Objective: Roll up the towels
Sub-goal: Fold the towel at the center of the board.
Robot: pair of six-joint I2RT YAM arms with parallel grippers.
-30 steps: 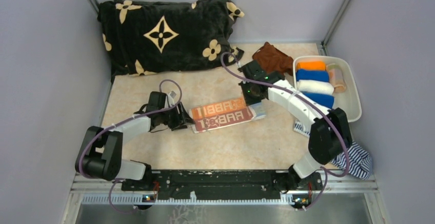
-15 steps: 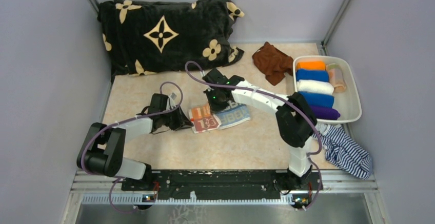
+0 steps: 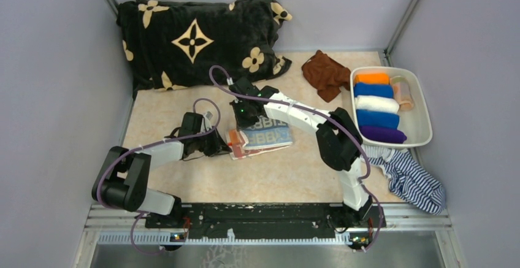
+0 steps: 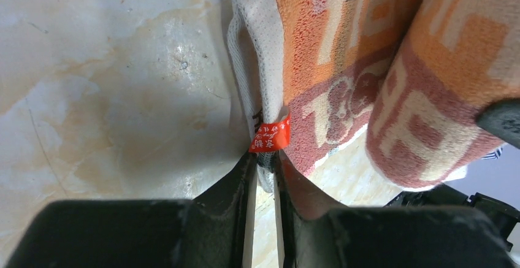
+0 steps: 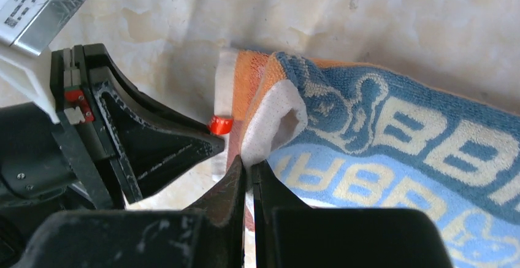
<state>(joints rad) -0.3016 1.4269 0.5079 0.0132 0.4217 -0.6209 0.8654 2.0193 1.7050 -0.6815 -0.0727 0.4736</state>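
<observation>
The orange-peach printed towel [image 3: 263,136] lies mid-table, folded over on itself so its blue lettered underside faces up. My right gripper [image 3: 240,121] [image 5: 248,168] is shut on the folded-over white hem of this towel [image 5: 380,151], at its left end. My left gripper [image 3: 225,147] [image 4: 265,164] pinches the lower layer's left edge, just below the red tag [image 4: 271,136]. The two grippers sit almost touching. A plain brown towel [image 3: 325,72] lies crumpled at the back right. Several rolled towels [image 3: 377,103] fill a tray.
The white tray [image 3: 423,118] stands at the right edge. A big black flowered blanket [image 3: 196,41] covers the back left. A navy-and-white striped cloth [image 3: 411,182] hangs off the front right, near the right arm's base.
My right gripper has carried the towel's right end leftward over the rest, turning the blue side up. My left gripper's jaws have closed on the left edge.
</observation>
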